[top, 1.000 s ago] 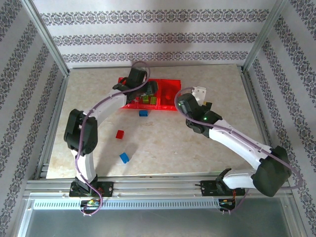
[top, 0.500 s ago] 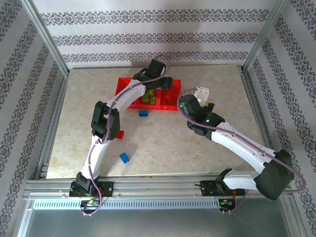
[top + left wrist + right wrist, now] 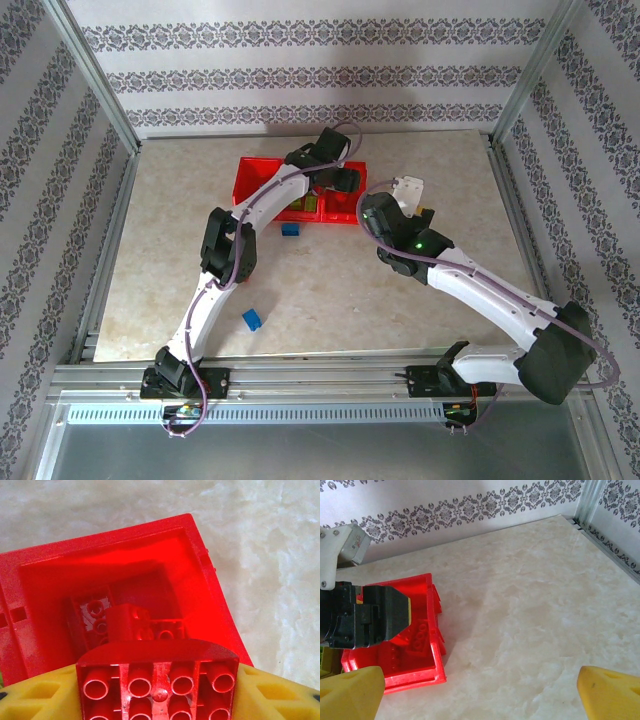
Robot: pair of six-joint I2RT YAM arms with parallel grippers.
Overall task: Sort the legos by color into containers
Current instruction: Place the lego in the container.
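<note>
My left gripper [image 3: 340,182] hangs over the right-hand compartment of the translucent red tray [image 3: 250,175]. In the left wrist view its yellow fingers [image 3: 45,690] are shut on a red lego [image 3: 157,680], whose hollow underside faces the camera. Below it, in that compartment of the tray [image 3: 215,605], lie other red legos [image 3: 127,622]. Green legos [image 3: 305,207] show in the middle compartment. My right gripper [image 3: 412,205] is just right of the tray, open; its yellow fingertips [image 3: 350,692] stand wide apart over bare table, with the tray [image 3: 395,677] and the left gripper [image 3: 370,617] to their left.
One blue lego [image 3: 290,229] lies on the table just in front of the tray, another [image 3: 251,319] nearer the left arm's base. Metal frame posts and patterned walls bound the table on three sides. Open tabletop stretches to the right of the tray.
The left arm has stretched out and swung right, carrying its gripper from the tray's middle to the right-hand compartment. The right arm has barely moved.
</note>
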